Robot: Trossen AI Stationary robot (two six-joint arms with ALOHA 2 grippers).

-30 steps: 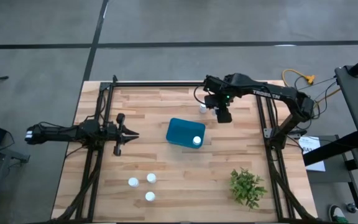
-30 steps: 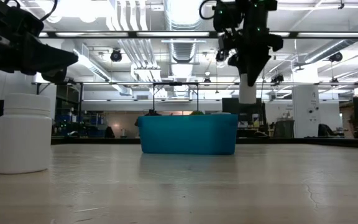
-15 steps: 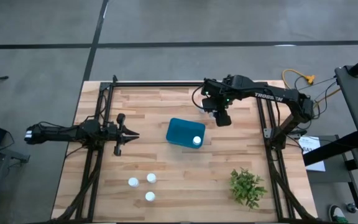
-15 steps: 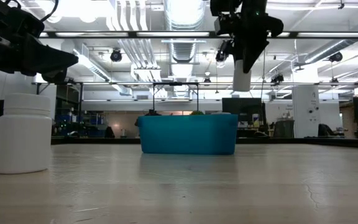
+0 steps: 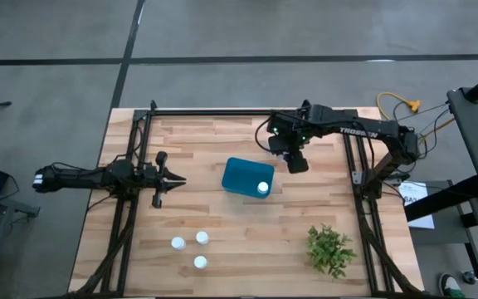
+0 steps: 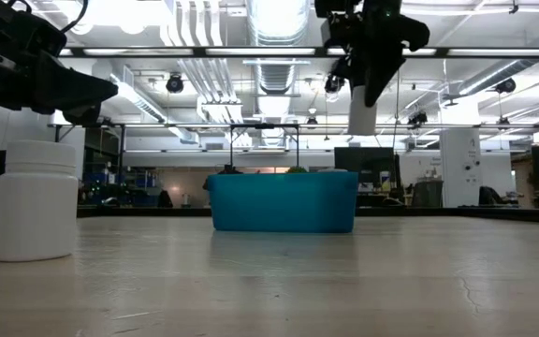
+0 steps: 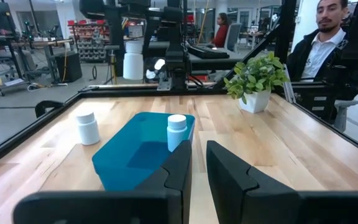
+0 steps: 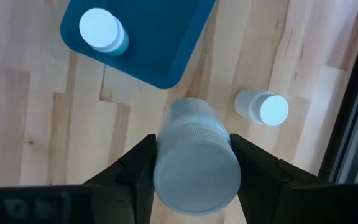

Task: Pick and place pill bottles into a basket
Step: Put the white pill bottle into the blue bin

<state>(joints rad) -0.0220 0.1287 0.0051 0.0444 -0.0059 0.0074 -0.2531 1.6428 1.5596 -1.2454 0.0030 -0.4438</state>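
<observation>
A pill bottle (image 8: 194,165) is clasped upright in the right gripper (image 5: 293,154); the basket (image 5: 241,172) lies just lower left of it in the high view.

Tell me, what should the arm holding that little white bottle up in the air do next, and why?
Probably carry it sideways until it hangs over the basket. The right claw grips a pill bottle lifted above the table, but the right wrist view shows bare wood beneath it, just past the basket's corner, so letting go now would likely miss.

Industrial lab hall: exposed ceiling ducts (image 6: 271,70), equipment racks (image 7: 95,46)
</observation>
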